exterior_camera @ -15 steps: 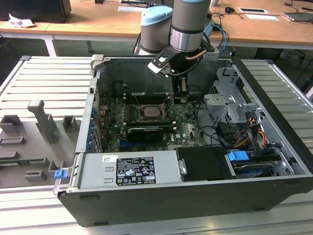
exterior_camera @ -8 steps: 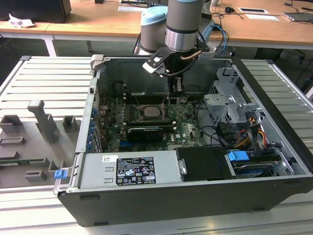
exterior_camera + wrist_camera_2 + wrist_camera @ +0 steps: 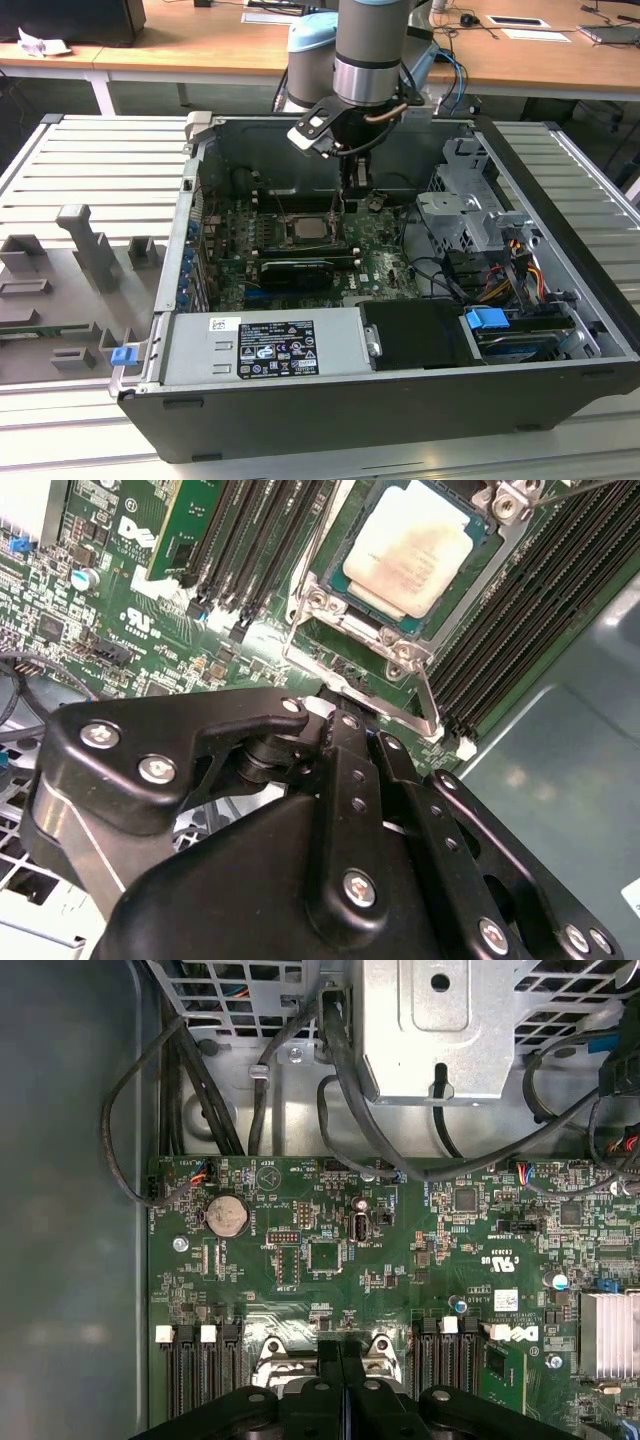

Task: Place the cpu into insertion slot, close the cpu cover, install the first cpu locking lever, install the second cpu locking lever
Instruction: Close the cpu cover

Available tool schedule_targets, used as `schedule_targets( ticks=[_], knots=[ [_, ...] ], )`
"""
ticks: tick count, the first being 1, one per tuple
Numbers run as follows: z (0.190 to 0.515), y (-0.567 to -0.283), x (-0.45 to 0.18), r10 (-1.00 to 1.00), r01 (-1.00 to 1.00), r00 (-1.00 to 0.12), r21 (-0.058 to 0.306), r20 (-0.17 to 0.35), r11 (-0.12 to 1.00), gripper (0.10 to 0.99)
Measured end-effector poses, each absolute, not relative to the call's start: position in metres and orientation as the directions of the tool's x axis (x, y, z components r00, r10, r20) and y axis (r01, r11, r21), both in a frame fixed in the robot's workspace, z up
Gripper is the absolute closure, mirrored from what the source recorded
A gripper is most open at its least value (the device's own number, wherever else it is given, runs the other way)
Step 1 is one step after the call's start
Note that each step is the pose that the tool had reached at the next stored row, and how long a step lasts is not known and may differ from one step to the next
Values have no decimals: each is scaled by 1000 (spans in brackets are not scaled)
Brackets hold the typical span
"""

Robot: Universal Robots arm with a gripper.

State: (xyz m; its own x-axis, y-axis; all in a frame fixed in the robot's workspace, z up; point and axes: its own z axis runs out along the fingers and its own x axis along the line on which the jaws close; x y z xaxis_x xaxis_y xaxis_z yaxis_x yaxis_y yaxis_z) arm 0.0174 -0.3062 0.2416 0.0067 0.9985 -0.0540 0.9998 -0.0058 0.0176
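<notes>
Exterior view: we see the arm [image 3: 370, 50] reaching down into the open computer case [image 3: 400, 420], which lies on its side on a slatted table [image 3: 60, 160]. The gripper [image 3: 352, 190] hangs over the motherboard [image 3: 385, 262] near the board's far edge, just beside the cpu [image 3: 307, 228]. Grey fixture blocks [image 3: 90, 240] stand on the table at the exterior view's left, right beside the case.

In the second wrist view, we find the cpu [image 3: 410, 542] lying flat in the insertion slot [image 3: 352, 630], metal face up. The cpu cover [image 3: 495, 550] is still raised at the socket's gripper side, and leaves the face exposed. A silver locking lever [image 3: 428, 700] runs along the socket edge nearest the gripper [image 3: 350, 715]. Black memory slots [image 3: 500, 640] flank the socket on both sides.

In the first wrist view, the fingers [image 3: 330, 1360] of the gripper [image 3: 341, 1345] are pressed together with no gap between them. The tips sit at the socket's edge, between two banks of memory slots. We cannot tell whether the lever wire is nipped between the tips or merely touched by them, nor whether the lever is latched.

The same view shows a coin battery [image 3: 225, 1215] near a corner of the motherboard [image 3: 330, 1260], and a metal drive cage [image 3: 440, 1030] beyond the board's edge, with black cables [image 3: 340, 1070] looping past it.
</notes>
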Motion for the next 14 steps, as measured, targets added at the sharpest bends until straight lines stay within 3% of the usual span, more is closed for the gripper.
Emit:
schedule_targets(
  ticks=[14],
  knots=[
    [236,-306,2,999,1000,7,18,-54,-6,980]
  ],
)
